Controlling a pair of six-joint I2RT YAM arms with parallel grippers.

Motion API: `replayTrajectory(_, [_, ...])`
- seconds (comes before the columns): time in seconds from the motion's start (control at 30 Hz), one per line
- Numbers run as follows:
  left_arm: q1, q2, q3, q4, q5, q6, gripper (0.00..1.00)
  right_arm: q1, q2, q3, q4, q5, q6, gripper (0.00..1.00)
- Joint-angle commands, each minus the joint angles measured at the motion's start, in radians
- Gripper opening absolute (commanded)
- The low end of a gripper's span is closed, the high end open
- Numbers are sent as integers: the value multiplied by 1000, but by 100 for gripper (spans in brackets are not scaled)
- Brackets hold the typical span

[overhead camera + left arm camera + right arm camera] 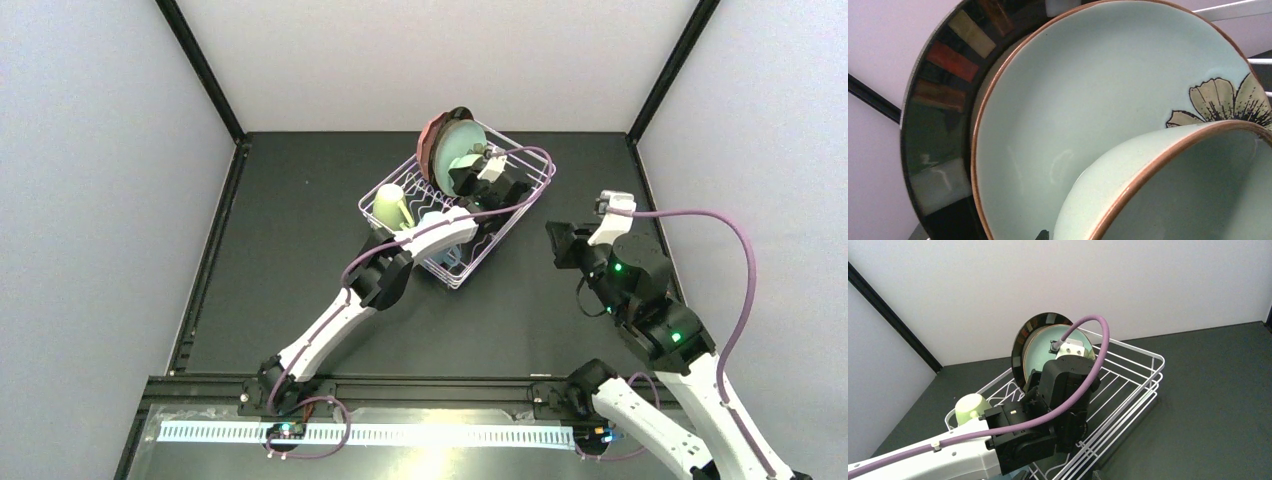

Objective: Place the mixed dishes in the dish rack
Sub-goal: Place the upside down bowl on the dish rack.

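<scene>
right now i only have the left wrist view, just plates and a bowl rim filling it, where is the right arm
observer: the right gripper hangs open and holds nothing, above the table to the right of the dish rack, not touching it.
operator: where in the rack are these plates
observer: at its far corner, on edge, with the dark-rimmed plate behind the mint flowered plate.
operator: anything else in there
observer: a cream mug sits at the rack's left end, apart from the plates.
</scene>
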Motion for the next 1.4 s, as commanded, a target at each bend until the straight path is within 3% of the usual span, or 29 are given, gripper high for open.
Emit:
replayTrajectory(0.0, [33, 45, 76, 58, -21, 13, 1, -1, -7, -23, 59, 1, -12, 72])
replayTrajectory(1.37, [32, 161, 55, -24, -87, -17, 1, -1, -140, -199, 164, 29, -12, 72])
